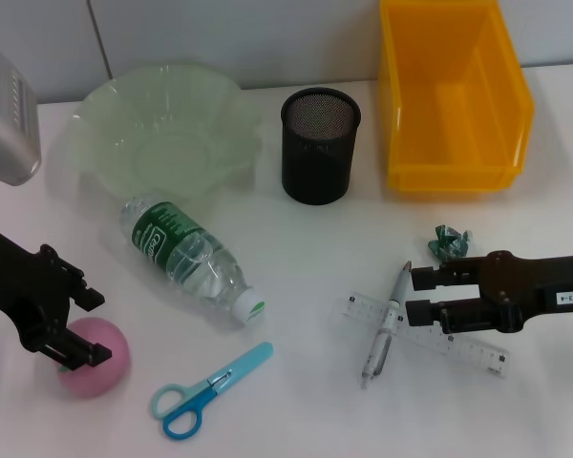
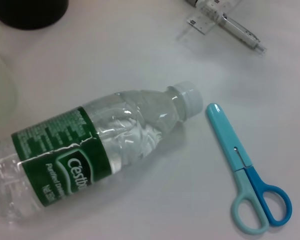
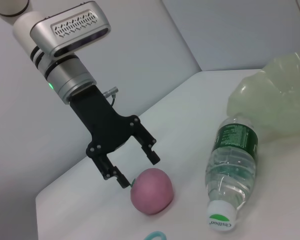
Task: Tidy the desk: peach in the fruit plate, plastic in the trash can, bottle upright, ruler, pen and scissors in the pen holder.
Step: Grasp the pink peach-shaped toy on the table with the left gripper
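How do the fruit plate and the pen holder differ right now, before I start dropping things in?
The fruit plate is pale green, translucent, wide and shallow with a wavy rim; the pen holder is black mesh, narrow, tall and straight-walled. The plate sits nearer the robot's left, the holder to its right, apart from it. Both stand upright at the back of the desk and look empty.

The left arm [image 3: 65, 55] is white and silver, with black rings, a small green light and a zigzag-vented housing. Both the left gripper [image 3: 137, 167] and right gripper [image 1: 422, 294] are matte black with 2 fingers; the right carries a small white label.
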Action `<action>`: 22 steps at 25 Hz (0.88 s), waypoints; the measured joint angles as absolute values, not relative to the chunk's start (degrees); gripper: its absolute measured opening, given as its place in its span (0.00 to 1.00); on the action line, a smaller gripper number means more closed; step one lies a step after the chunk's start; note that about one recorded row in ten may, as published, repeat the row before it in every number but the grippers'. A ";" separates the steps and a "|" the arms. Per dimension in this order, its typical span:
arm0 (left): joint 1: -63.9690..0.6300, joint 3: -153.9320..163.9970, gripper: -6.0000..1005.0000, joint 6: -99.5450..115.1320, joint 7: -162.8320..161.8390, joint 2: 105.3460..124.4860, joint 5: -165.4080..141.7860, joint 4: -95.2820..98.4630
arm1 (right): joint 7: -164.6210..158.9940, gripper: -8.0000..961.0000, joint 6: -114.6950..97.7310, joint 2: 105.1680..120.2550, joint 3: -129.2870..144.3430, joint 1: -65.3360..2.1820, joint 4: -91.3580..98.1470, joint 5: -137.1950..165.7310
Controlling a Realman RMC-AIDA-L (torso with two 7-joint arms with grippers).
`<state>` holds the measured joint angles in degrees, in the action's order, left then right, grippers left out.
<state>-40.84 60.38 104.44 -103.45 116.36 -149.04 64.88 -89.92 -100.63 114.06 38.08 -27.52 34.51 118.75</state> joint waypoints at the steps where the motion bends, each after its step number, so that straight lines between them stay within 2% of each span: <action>1: -40.73 60.31 0.71 104.36 -103.09 116.37 -149.04 65.05 | -89.93 0.74 -100.60 114.04 38.07 -27.59 34.44 118.77; 22: -42.26 60.40 0.70 102.22 -103.25 116.38 -155.39 62.24 | -90.65 0.74 -99.67 114.06 38.05 -27.86 34.10 118.58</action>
<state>-42.26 60.40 102.22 -103.25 116.38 -155.39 62.24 -90.65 -99.67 114.06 38.05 -27.86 34.10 118.58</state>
